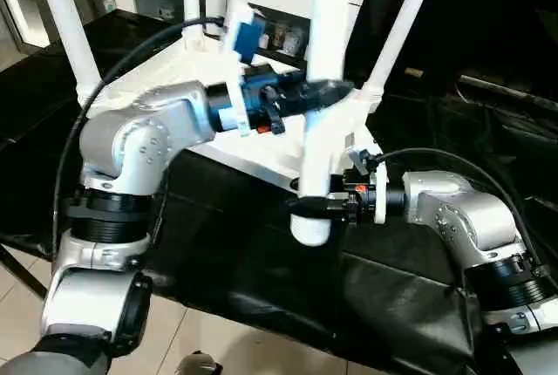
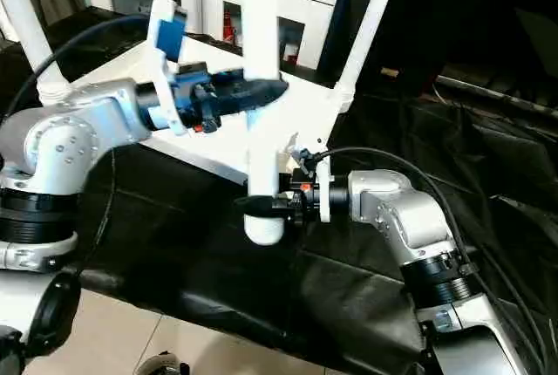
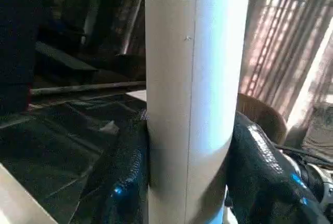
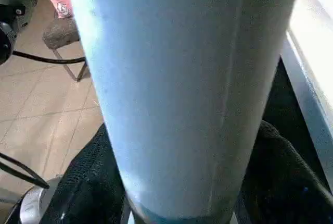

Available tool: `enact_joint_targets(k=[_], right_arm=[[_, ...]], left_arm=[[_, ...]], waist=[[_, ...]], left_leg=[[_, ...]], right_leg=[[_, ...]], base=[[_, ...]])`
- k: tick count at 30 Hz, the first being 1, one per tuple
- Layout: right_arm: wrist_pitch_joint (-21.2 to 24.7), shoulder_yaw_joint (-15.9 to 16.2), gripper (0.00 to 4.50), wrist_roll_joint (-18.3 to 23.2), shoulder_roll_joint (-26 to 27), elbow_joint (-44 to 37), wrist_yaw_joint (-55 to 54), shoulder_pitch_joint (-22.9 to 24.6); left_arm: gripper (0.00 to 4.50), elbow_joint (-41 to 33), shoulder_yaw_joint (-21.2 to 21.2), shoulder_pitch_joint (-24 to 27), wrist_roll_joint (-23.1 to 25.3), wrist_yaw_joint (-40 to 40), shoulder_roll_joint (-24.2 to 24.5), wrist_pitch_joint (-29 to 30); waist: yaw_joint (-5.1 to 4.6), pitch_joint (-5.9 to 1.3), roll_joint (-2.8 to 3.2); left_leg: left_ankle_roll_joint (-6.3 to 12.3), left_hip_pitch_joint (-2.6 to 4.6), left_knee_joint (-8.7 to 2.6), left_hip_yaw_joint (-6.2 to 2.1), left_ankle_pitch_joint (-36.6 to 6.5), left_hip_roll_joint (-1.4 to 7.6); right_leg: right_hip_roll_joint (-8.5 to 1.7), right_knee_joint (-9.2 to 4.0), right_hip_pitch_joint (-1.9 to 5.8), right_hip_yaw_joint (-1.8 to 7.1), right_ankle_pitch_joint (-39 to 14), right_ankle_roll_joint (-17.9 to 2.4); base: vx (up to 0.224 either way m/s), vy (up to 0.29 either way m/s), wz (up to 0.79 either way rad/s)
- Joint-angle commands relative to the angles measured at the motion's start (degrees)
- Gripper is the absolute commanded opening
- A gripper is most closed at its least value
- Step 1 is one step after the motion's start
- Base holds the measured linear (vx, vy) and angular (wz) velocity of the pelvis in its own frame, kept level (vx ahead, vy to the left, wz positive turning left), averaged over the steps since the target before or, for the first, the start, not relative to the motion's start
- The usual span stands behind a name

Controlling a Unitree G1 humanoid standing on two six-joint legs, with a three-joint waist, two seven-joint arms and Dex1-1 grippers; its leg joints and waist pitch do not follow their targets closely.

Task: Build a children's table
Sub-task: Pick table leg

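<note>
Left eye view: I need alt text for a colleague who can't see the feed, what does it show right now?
Both pincers grip one white table leg held upright in front of the upturned white tabletop: the left pincer higher, the right pincer near the leg's lower end. Three other legs already stand in corner sockets, over a black-covered surface.

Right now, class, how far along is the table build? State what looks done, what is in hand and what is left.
Done: three legs stand up from the upturned top. In hand: both the left end effector and the right end effector grip the fourth leg, upright off the top's near corner. Left: seating it in its socket.
</note>
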Motion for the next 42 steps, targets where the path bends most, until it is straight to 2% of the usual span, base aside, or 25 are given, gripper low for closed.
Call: enact_joint_targets(k=[1,4,6,9,11,13,21,23,24,25,26,27,29,30,32,33,35,37,39,42], right_arm=[[-1.0,0.0,2.81,0.1,-0.9,-0.5,0.8,-0.4],[-0.8,-0.2,2.81,0.3,-0.8,-0.4,0.9,-0.4],[-0.3,-0.5,2.52,0.6,-0.8,-0.4,1.2,-0.5],[-0.2,-0.5,2.32,0.6,-0.9,-0.5,1.5,-0.4],[-0.2,-0.5,2.06,0.6,-1.0,-0.6,1.8,-0.4],[-0.2,-0.4,2.01,0.6,-1.1,-0.7,2.1,-0.4],[0.2,-0.5,1.95,0.8,-1.1,-0.6,2.6,-0.4],[0.1,-0.6,1.95,0.8,-0.8,-0.7,2.5,-0.4],[0.0,-0.7,1.95,0.7,-0.6,-0.8,2.3,-0.3],[-0.4,-1.3,1.94,0.8,0.0,-0.8,1.3,0.0],[-0.5,-1.4,1.94,0.8,0.1,-0.8,1.1,0.0],[-0.7,-1.7,1.93,0.8,0.4,-0.8,0.7,0.1],[-1.2,-3.0,1.93,1.2,1.5,-0.6,-1.0,0.1],[-1.2,-3.2,1.93,1.2,1.6,-0.5,-1.2,0.1],[-1.6,-4.3,1.93,1.7,2.4,-0.2,-2.3,-0.1],[-1.8,-5.3,1.93,2.1,3.0,0.0,-3.1,-0.4],[-1.9,-5.9,1.93,2.5,3.4,0.1,-3.6,-0.5],[-2.3,-8.1,1.93,3.6,4.9,0.5,-5.6,-0.9],[-2.6,-10.9,1.93,5.4,6.8,1.0,-8.2,-1.4],[-3.0,-15.7,1.93,8.6,10.2,1.5,-12.9,-1.9]], left_arm=[[1.73,-1.0,-0.8,-0.8,-0.2,-0.7,-0.4,0.1],[1.73,-1.0,-0.9,-0.8,-0.1,-0.8,-0.3,0.0],[1.73,-1.2,-0.9,-0.7,-0.1,-0.8,-0.2,0.0],[1.73,-1.3,-1.1,-0.5,-0.2,-0.9,-0.1,0.1],[1.73,-1.4,-1.3,-0.4,-0.2,-1.2,0.3,0.0],[1.73,-1.5,-1.4,-0.4,-0.1,-1.5,0.4,0.0],[1.73,-1.4,-1.5,-0.4,0.0,-1.6,0.4,0.0],[2.29,-1.2,-2.0,-0.4,1.0,-1.3,0.5,-0.9],[2.43,0.0,-0.8,-1.1,0.0,0.2,-0.4,0.9],[2.45,2.1,1.4,-2.2,-1.4,2.2,-1.9,1.9],[2.52,2.2,1.6,-2.3,-1.5,2.4,-2.0,1.9],[2.66,2.8,2.2,-2.7,-1.7,2.7,-2.4,1.5],[2.86,2.6,2.1,-2.6,-0.7,2.8,-2.4,-0.5],[2.88,2.5,1.9,-2.6,-0.6,2.7,-2.4,-0.7],[2.88,1.8,1.5,-2.2,0.5,3.6,-2.6,-1.9],[2.88,1.9,2.7,-2.2,0.0,4.9,-3.8,-2.9],[2.88,2.1,3.7,-2.2,-0.5,5.8,-4.8,-3.5],[2.88,2.8,7.2,-2.4,-1.9,8.4,-7.9,-6.3],[2.88,3.2,11.4,-2.4,-4.1,12.4,-12.1,-11.1],[2.88,3.1,15.4,-1.7,-7.3,16.2,-16.7,-16.0]], waist=[[-0.07,-4.18,0.69],[-0.09,-4.22,0.70],[-0.10,-4.21,0.72],[-0.11,-4.22,0.62],[-0.02,-4.21,0.81],[-0.10,-4.18,0.62],[-0.07,-4.19,0.67],[-0.07,-4.20,0.77],[-0.10,-4.21,0.93],[-0.08,-4.21,0.79],[-0.11,-4.24,1.03],[-0.09,-4.21,0.87],[-0.03,-4.25,0.94],[-0.06,-4.27,1.21],[-0.10,-4.34,1.13],[-0.10,-4.32,1.66],[-0.12,-4.40,1.41],[0.01,-4.35,1.29],[0.10,-4.33,1.08],[0.09,-4.32,1.05]], left_leg=[[-2.92,1.05,-4.03,-1.76,-8.7,3.42],[-2.89,1.06,-4.02,-1.79,-8.5,3.44],[-2.77,1.05,-4.03,-1.79,-8.3,3.45],[-2.66,1.02,-3.99,-1.76,-8.2,3.40],[-2.65,1.07,-4.00,-1.77,-8.2,3.44],[-2.74,1.03,-4.03,-1.79,-8.4,3.45],[-2.78,1.03,-4.02,-1.79,-8.4,3.42],[-2.83,1.09,-4.03,-1.81,-8.4,3.46],[-2.94,1.07,-4.01,-1.77,-8.6,3.45],[-2.90,1.05,-4.00,-1.80,-8.8,3.43],[-3.07,1.01,-3.98,-1.77,-8.8,3.43],[-2.87,1.00,-3.90,-1.75,-8.9,3.26],[-3.07,1.04,-4.00,-1.90,-9.1,3.42],[-3.17,1.07,-4.05,-1.94,-9.3,3.44],[-3.23,1.10,-4.05,-1.92,-9.0,3.41],[-3.27,1.11,-4.08,-1.96,-9.2,3.45],[-3.33,1.05,-4.02,-1.92,-9.2,3.48],[-3.20,1.13,-3.98,-1.91,-9.5,3.50],[-3.01,0.88,-3.93,-1.87,-9.8,3.50],[-2.72,0.93,-4.01,-1.93,-10.2,3.43]], right_leg=[[-5.72,-4.12,2.96,3.18,-12.8,-8.6],[-5.70,-4.13,2.96,3.18,-13.1,-8.4],[-5.68,-4.09,2.95,3.16,-12.7,-8.5],[-5.61,-4.07,2.96,3.16,-12.5,-8.5],[-5.73,-4.08,2.94,3.19,-12.6,-8.6],[-5.67,-4.07,2.95,3.17,-12.8,-8.5],[-5.67,-4.11,2.92,3.17,-13.3,-8.3],[-5.65,-4.09,2.88,3.15,-13.0,-8.4],[-5.64,-4.02,2.87,3.17,-12.7,-8.6],[-5.67,-4.12,2.94,3.16,-12.8,-8.5],[-5.68,-3.99,2.96,3.18,-12.5,-8.8],[-5.54,-4.20,2.89,3.13,-12.7,-8.6],[-5.75,-4.24,2.93,3.13,-13.3,-8.6],[-5.71,-4.27,2.88,3.14,-12.9,-8.6],[-5.59,-4.03,2.96,3.10,-11.7,-8.8],[-5.60,-4.00,2.91,3.14,-11.0,-9.0],[-5.68,-3.96,3.06,3.10,-9.9,-9.6],[-5.78,-4.02,3.02,3.07,-9.7,-10.3],[-6.02,-4.21,3.27,3.10,-10.0,-10.8],[-5.82,-4.32,3.14,3.05,-11.2,-9.9]], base=[[0.000,0.000,0.00],[0.000,0.000,0.00],[0.000,0.000,0.00],[0.000,0.000,0.00],[0.000,0.000,0.00],[0.000,0.000,0.00],[0.000,0.000,0.00],[0.000,0.000,0.00],[0.000,0.000,0.00],[0.000,0.000,0.00],[0.000,0.000,0.00],[0.000,0.000,0.00],[0.000,0.000,0.00],[0.000,0.000,0.00],[0.000,0.000,0.00],[0.000,0.000,0.00],[0.000,0.000,0.00],[0.000,0.000,0.00],[0.000,0.000,0.00],[0.000,0.000,0.00]])
